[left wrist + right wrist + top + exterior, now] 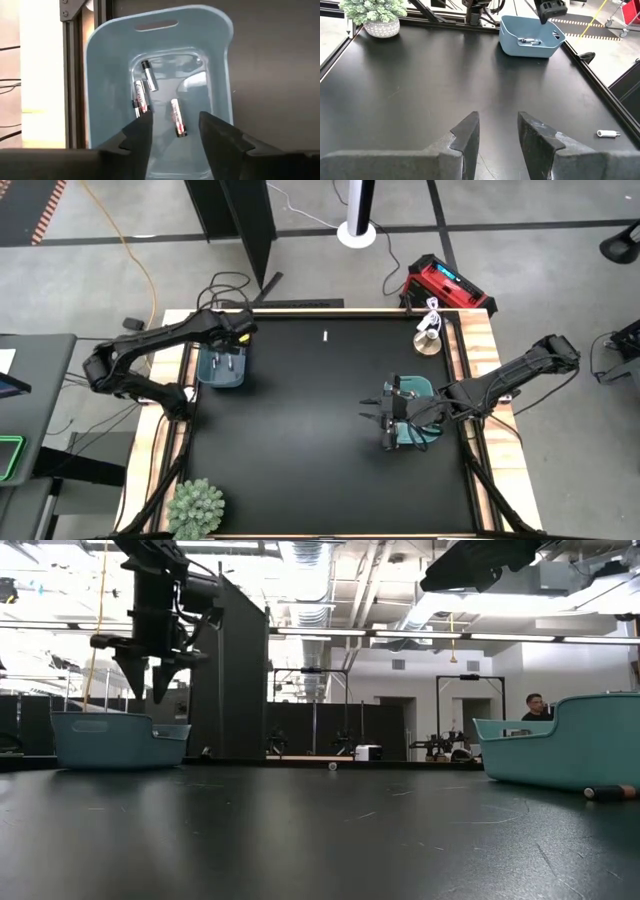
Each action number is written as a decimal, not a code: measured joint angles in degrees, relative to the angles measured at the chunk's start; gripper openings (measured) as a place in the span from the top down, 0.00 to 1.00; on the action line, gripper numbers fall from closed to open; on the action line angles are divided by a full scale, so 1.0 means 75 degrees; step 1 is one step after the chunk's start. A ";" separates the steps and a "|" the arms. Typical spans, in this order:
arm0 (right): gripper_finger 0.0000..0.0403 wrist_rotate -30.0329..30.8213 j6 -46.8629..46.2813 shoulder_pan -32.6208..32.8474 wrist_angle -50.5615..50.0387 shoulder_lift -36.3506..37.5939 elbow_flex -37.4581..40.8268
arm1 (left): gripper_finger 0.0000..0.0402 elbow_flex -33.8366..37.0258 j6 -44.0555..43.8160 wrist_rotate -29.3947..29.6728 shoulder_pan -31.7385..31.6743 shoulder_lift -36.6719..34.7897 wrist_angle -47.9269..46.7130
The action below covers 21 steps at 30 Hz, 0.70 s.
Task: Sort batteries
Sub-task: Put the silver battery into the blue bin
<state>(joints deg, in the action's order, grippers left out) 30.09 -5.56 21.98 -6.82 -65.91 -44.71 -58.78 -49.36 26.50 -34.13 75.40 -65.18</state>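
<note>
My left gripper (175,127) hangs open above the left teal bin (222,368), fingers pointing down, and touches nothing. Four silvery batteries (172,116) lie on that bin's floor. My right gripper (378,416) is open over bare table beside the right teal bin (418,390), which my arm partly covers. One whitish battery (325,335) lies on the table toward the far edge; the right wrist view shows the whitish battery (608,133) too. A dark battery (610,793) lies on the table by the right teal bin (570,750).
A potted plant (195,505) stands at the near left corner. A round metal object (430,340) sits near the far right corner, with a red device (447,283) beyond the table. The black mat between the bins (445,75) is open room. A person (535,707) shows far behind.
</note>
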 joint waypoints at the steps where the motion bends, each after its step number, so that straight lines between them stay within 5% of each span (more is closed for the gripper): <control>1: 0.63 0.0000 0.0000 0.0000 0.0001 0.0000 -0.0002 | 0.59 -0.0009 0.0003 -0.0003 0.0004 -0.0049 0.0036; 10: 0.63 0.0000 0.0006 -0.0016 0.0004 0.0000 0.0000 | 0.53 -0.0484 0.1185 -0.0909 0.0726 0.0026 0.3569; 15: 0.63 0.0000 -0.0100 -0.0178 0.0010 0.0000 -0.0003 | 0.54 -0.0772 0.1610 -0.1711 0.0864 0.1029 0.5392; 21: 0.63 0.0010 -0.0646 -0.0388 0.0007 0.0000 -0.0003 | 0.54 -0.1581 0.1906 -0.2488 0.1179 0.2585 0.6085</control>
<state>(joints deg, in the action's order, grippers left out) 30.16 -10.41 19.07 -6.76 -65.91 -44.73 -70.64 -35.07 7.84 -25.29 94.79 -19.54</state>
